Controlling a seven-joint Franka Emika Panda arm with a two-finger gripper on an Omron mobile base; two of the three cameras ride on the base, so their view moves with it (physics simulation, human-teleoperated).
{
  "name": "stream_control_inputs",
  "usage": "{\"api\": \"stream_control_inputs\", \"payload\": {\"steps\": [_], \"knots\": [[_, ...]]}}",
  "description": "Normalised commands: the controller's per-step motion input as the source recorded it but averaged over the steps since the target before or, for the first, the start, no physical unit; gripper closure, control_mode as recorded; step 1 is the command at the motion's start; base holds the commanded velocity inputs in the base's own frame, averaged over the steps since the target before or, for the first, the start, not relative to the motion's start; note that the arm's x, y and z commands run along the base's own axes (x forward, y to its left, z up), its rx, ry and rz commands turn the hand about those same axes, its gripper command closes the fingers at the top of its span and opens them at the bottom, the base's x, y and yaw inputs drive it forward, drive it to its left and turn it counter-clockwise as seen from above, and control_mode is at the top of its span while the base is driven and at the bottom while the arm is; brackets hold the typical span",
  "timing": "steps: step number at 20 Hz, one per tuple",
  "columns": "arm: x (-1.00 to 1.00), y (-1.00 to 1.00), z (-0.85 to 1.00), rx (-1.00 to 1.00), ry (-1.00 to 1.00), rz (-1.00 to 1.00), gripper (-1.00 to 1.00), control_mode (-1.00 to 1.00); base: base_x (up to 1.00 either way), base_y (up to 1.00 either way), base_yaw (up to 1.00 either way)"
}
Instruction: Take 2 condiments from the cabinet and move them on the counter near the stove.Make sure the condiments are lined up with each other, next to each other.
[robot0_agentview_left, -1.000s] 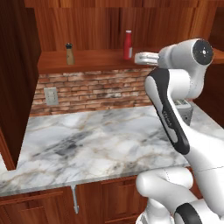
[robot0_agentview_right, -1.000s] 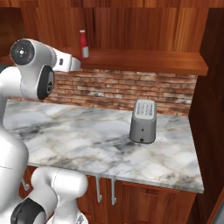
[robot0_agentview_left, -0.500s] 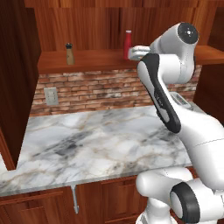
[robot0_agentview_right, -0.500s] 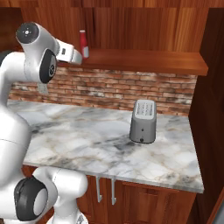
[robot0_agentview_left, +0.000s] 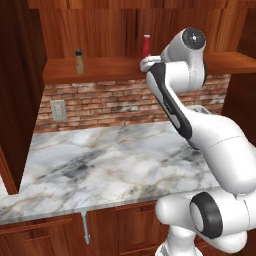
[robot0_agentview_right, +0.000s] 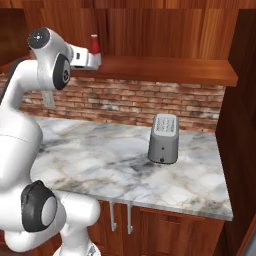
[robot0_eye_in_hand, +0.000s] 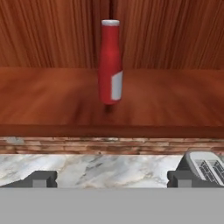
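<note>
The end effector (robot0_eye_in_hand: 112, 178), wide open and empty, has swung up to shelf level, the red squeeze bottle (robot0_eye_in_hand: 110, 61) now straight ahead for grasping.

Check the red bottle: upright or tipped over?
Upright. The red bottle stands on the cabinet shelf, cap on top, untouched.

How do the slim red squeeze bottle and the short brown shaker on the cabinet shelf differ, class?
The slim red squeeze bottle is taller than the short brown shaker. The bottle is red with a pale cap; the shaker is brown with a dark top. The bottle stands right in front of the open tool; the shaker stands apart, further left along the shelf. Both stand upright on the dark wooden shelf, untouched.
</note>
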Motion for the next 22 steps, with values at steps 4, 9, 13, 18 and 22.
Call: {"api": "stream_control_inputs", "payload": {"steps": [4, 9, 13, 18, 22], "knots": [[0.47, 0.0, 0.0, -0.02, 0.0, 0.0, -1.0, -1.0, 0.0, 0.0, 0.0], [0.42, 0.0, 0.0, 0.0, 0.0, 0.0, -1.0, -1.0, 0.0, 0.0, 0.0], [0.4, 0.0, 0.0, 0.0, 0.0, 0.0, -1.0, -1.0, 0.0, 0.0, 0.0], [0.37, 0.0, 0.0, 0.0, 0.03, 0.0, -1.0, -1.0, 0.0, 0.0, 0.0], [0.3, 0.0, 0.0, 0.0, 0.0, 0.0, -1.0, -1.0, 0.0, 0.0, 0.0]]}}
